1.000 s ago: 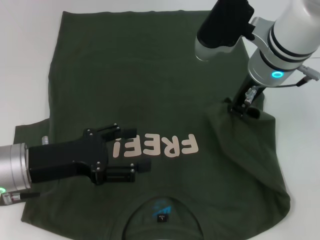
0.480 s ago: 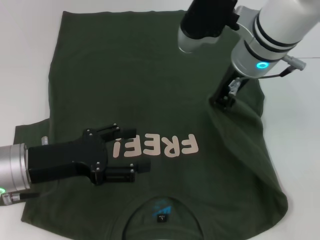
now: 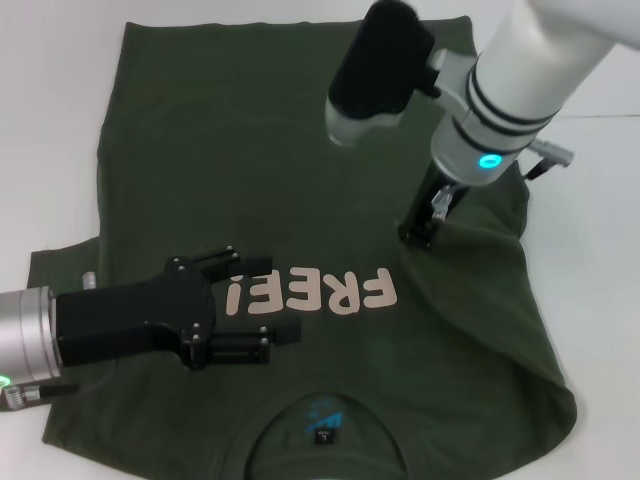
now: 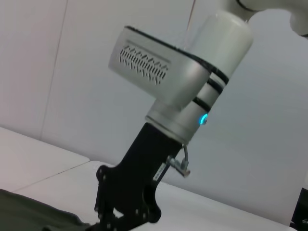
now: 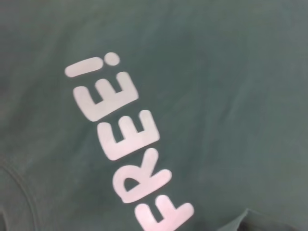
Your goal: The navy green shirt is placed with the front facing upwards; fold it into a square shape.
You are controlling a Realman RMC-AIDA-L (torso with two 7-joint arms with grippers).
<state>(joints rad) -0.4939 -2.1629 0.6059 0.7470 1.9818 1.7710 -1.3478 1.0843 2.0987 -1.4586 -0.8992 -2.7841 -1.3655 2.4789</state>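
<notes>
1. Navy green shirt [image 3: 300, 180] spread face-up on the white tabletop [image 3: 50, 120], collar nearest the robot, "FREE" lettering [image 3: 312, 292] showing.
2. Right claw [image 3: 420, 228] clamped on the shirt's right-side fabric, lifted toward the middle, beside the lettering.
3. Left claw [image 3: 262, 297] hovering over the chest, fingers apart, gripping nothing.
4. Judged early: first side fold underway, left side and hem unfolded, no square yet.

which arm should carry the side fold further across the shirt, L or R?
Right, most likely. The right hand is pinching the navy green shirt at its raised right edge, fabric bunched toward the FREE lettering. The left hand hovers open over the chest, gripping nothing.
</notes>
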